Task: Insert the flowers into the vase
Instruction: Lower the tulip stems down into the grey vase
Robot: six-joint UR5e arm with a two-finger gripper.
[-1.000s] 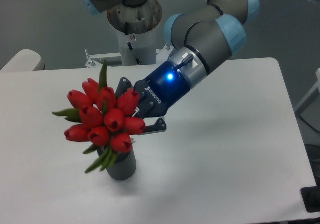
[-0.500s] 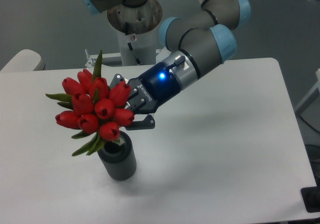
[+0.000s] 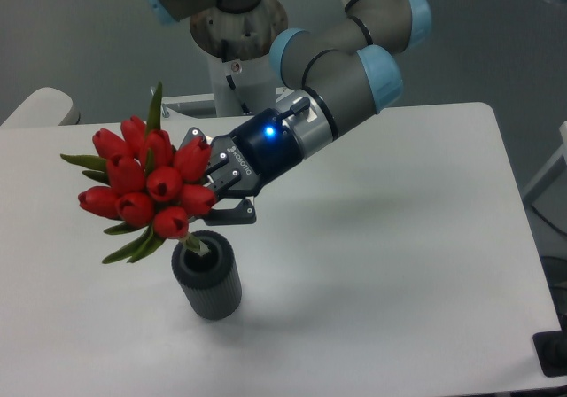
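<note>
The flowers (image 3: 142, 180), a bunch of red closed tulip buds with narrow green leaves, are held tilted to the left, above and left of the vase. Their stem end reaches the mouth of the vase (image 3: 207, 277), a small dark grey ribbed cylinder standing upright on the white table. My gripper (image 3: 215, 190) is shut on the flowers just behind the buds, with its fingers partly hidden by them. It sits above the vase and a little to its right.
The white table (image 3: 399, 264) spans the view, with its right edge near the frame's right side. The arm's base (image 3: 232, 25) stands at the back centre. A pale rounded object (image 3: 35, 109) shows at the far left.
The gripper has come down and moved left with the flowers. The buds have moved off the vase, so the vase's mouth and upper body now show.
</note>
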